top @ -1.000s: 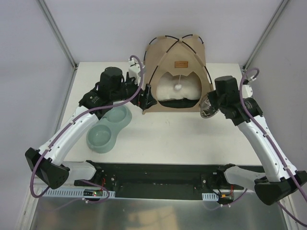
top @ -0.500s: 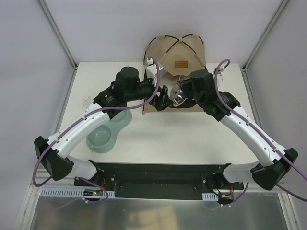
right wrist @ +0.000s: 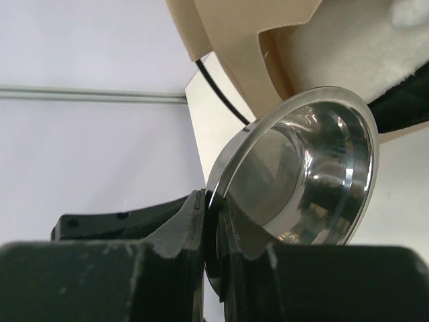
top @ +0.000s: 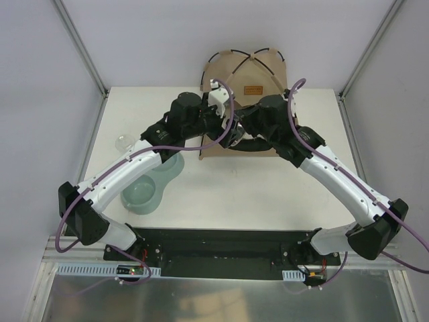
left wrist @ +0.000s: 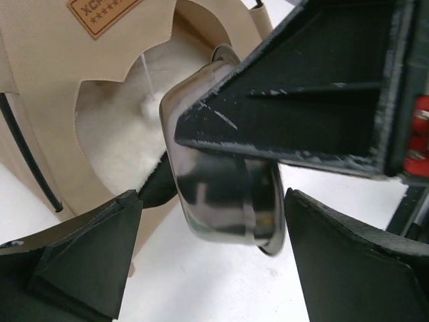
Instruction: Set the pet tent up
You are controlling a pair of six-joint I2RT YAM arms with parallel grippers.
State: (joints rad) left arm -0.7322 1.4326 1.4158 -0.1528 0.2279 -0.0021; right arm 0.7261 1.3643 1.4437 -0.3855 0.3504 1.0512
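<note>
The tan pet tent (top: 244, 77) stands upright at the table's back edge, with black poles over its top and a brown label (top: 253, 90). The left wrist view shows its entrance wall (left wrist: 40, 87), the hanging white ball (left wrist: 149, 104) and the white cushion (left wrist: 114, 147) inside. My right gripper (right wrist: 213, 208) is shut on the rim of a steel bowl (right wrist: 301, 174) and holds it tilted in front of the entrance. My left gripper (left wrist: 211, 261) is open, with its fingers on either side of the bowl (left wrist: 221, 201) and not touching it. In the top view both grippers meet at the tent's front.
A green double bowl holder (top: 151, 178) lies on the table left of centre, under my left arm. A small clear round object (top: 123, 142) sits near the table's left edge. The tent is close to the back wall.
My right arm has swung left, carrying the steel bowl from right of the tent to its entrance. My left gripper has moved right to meet the bowl.
</note>
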